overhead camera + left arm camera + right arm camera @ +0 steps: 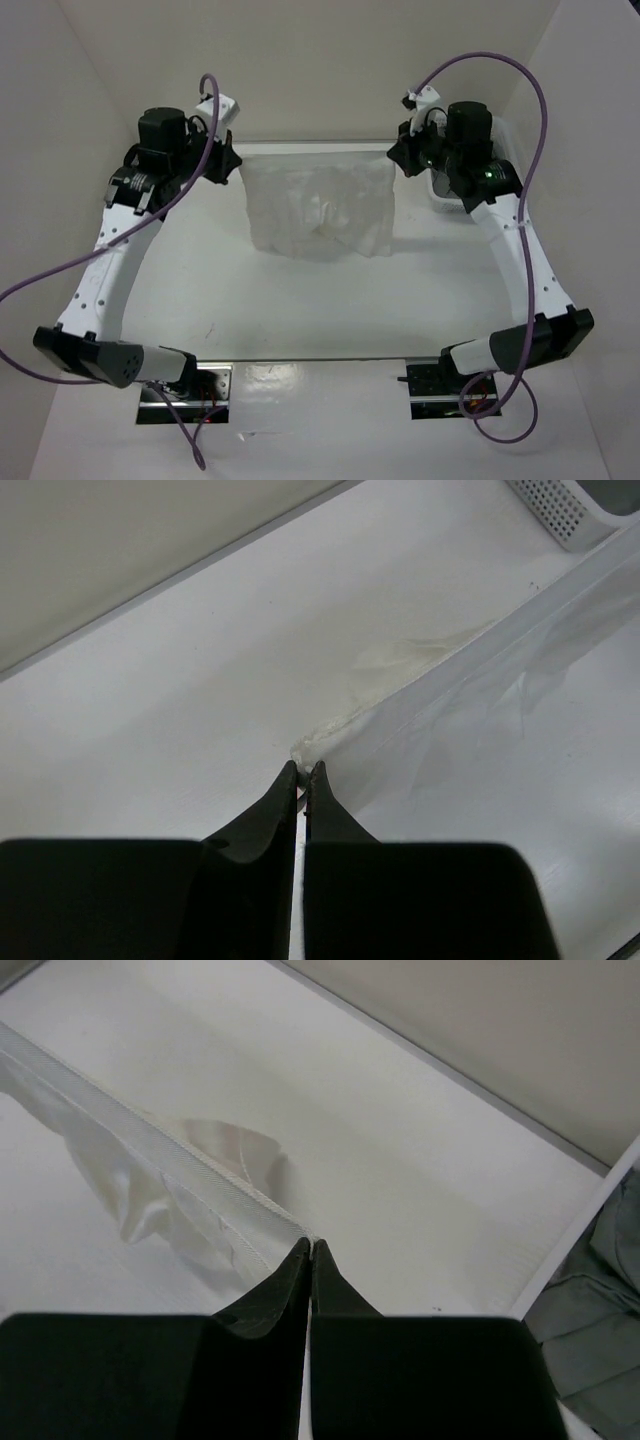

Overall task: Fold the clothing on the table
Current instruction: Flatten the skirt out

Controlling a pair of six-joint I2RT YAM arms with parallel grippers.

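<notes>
Skirt (318, 205): white, thin, pleated. It hangs by its waistband (315, 148) above the far part of the table (300, 310), midway between the two arms. The band runs taut and level from gripper to gripper, and the cloth drops below it in a crumpled sheet. Whether the hem rests on the tabletop cannot be told.

Left gripper (302, 773): jaws closed tip to tip, nipping the very corner of the band's left end.

Right gripper (308, 1247): jaws likewise closed, nipping the band's right end. A loose lobe of fabric sags under the band a little way along.

Purpose of hold, as judged: a corner at each end pulled apart takes out slack, squares the garment and lets the pleats fall straight. That suits laying it flat before a first fold. No fold is yet made.

Basket (560, 505): white mesh, on the far right of the table, just beside the right gripper. It holds a grey garment (590, 1300) that is not part of the job.

Rear wall (320, 70): close behind the band, so there is little room to swing backward.

Cables (540, 110): purple, looped above each arm, apart from the cloth.

Obstruction, as judged: the basket crowds the right arm's outward travel, while the near tabletop offers the roomier place to lay the skirt down.
</notes>
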